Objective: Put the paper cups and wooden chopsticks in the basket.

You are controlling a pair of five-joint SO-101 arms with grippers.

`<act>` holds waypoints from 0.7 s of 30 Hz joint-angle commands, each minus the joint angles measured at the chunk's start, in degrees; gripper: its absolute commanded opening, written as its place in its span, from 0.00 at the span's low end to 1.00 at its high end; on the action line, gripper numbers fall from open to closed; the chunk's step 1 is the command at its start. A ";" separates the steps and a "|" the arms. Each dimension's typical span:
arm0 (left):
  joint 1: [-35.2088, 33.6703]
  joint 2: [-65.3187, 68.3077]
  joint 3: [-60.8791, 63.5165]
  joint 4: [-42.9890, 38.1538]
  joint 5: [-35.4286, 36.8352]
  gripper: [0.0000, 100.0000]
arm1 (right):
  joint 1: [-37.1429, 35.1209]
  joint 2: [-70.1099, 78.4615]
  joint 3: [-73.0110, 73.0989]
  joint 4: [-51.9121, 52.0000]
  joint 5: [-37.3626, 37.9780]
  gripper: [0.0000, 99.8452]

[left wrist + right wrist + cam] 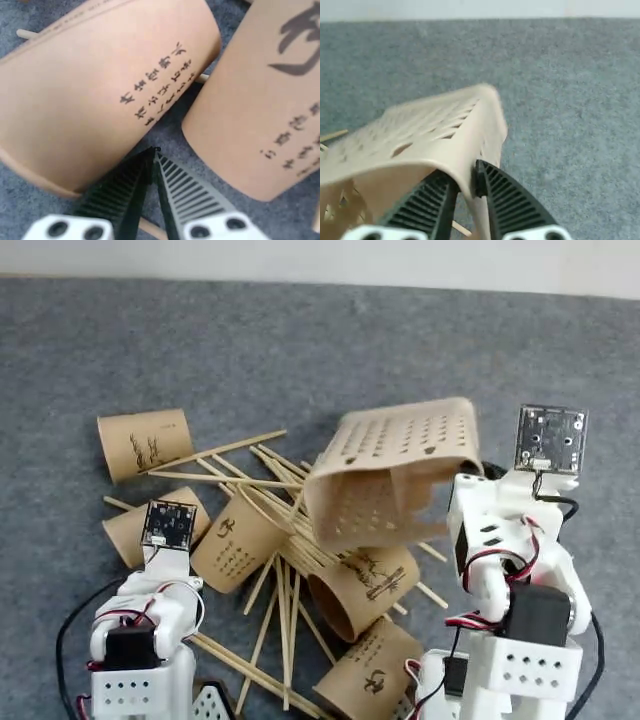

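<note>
surface: grey mat [300, 350], fuzzy felt-like weave, covering the table under everything.
basket: beige plastic basket [400, 445], rounded corners, walls punched with rows of small holes; it is held up off the mat just off the middle of the high view toward 3 o'clock, tilted so one perforated wall faces up and its mouth turns toward 7 o'clock.
contents: the cups and sticks lie outside it on the mat.
cups: five brown paper cups [238, 540], smooth tapered card with dark printed characters, all on their sides; one at 10 o'clock, two side by side at 8 o'clock, two at 5 o'clock below the basket, only the upper one with its open mouth showing.
right gripper: right gripper [472, 182], black ribbed fingers pinching the basket's [430, 130] wall near its rim.
left gripper: left gripper [154, 154], fingers pressed together tip to tip, pointing into the gap between the two 8 o'clock cups.
chopsticks: thin pale wooden chopsticks [284, 625], straight and round, strewn criss-cross from 9 to 6 o'clock, several running under the cups and the basket.
</note>
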 commanded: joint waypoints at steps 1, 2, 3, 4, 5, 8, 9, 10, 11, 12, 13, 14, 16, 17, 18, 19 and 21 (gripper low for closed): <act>-0.57 -0.31 1.10 0.44 0.26 0.01 | -0.31 -0.57 -4.35 0.40 -2.64 0.01; -0.57 -0.31 1.10 0.44 0.26 0.01 | -0.22 -0.57 -4.35 0.66 -3.60 0.01; -0.57 -0.31 1.10 0.44 0.26 0.01 | -0.22 -0.57 -4.35 1.01 -4.48 0.01; -0.57 -0.31 1.10 0.44 0.26 0.01 | -0.22 -0.57 -4.35 1.36 -5.19 0.01; -0.57 -0.31 1.10 0.44 0.26 0.01 | -0.22 -0.57 -4.35 1.63 -5.71 0.01; -0.57 -0.31 1.10 0.44 0.26 0.01 | 0.57 0.04 -4.35 1.63 -6.15 0.01; -0.57 -0.31 1.10 0.44 0.26 0.01 | 1.63 1.19 -4.35 1.63 -6.15 0.01; -0.57 -0.31 1.10 0.44 0.26 0.01 | 2.68 2.95 -4.35 1.63 -6.15 0.01; -0.57 -0.31 1.10 0.44 0.26 0.01 | 3.91 5.05 -4.44 1.27 -6.15 0.01; -0.57 -0.31 1.10 0.44 0.26 0.01 | 5.32 7.43 -4.70 0.84 -6.15 0.01; -0.57 -0.31 1.10 0.44 0.26 0.01 | 6.46 9.89 -5.58 0.04 -6.15 0.01; -0.57 -0.31 1.10 0.44 0.26 0.01 | 7.60 12.44 -6.37 -0.57 -6.24 0.01; -0.57 -0.31 1.10 0.44 0.26 0.01 | 9.80 17.19 -8.04 -1.10 -6.24 0.01; -0.57 -0.31 1.10 0.44 0.26 0.01 | 10.51 19.38 -9.10 -1.10 -6.24 0.01; -0.57 -0.31 1.10 0.44 0.26 0.01 | 10.68 21.14 -10.51 -1.10 -6.24 0.01; -0.57 -0.31 1.10 0.44 0.26 0.01 | 10.77 22.73 -11.91 -1.01 -6.24 0.01; -0.57 -0.31 1.10 0.44 0.26 0.01 | 10.68 25.19 -14.55 -0.84 -6.24 0.01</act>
